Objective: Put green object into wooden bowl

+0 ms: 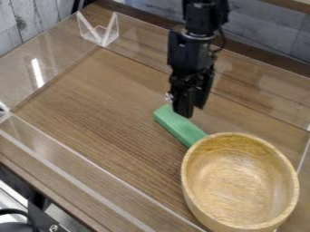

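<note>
A mint green object [183,128], a flat bar, lies slanted on the wooden tabletop, its near end almost touching the rim of the wooden bowl [200,201]. The bowl sits empty at the front right. My gripper [189,108] points straight down over the bar's far end, with its black fingers [179,101] parted and their tips just above or at the bar. Nothing is held between them.
Low clear plastic walls [49,145] fence the tabletop [97,109] on the left and front. A small clear folded stand [97,30] sits at the back left corner. A pale wooden plank wall runs behind the table.
</note>
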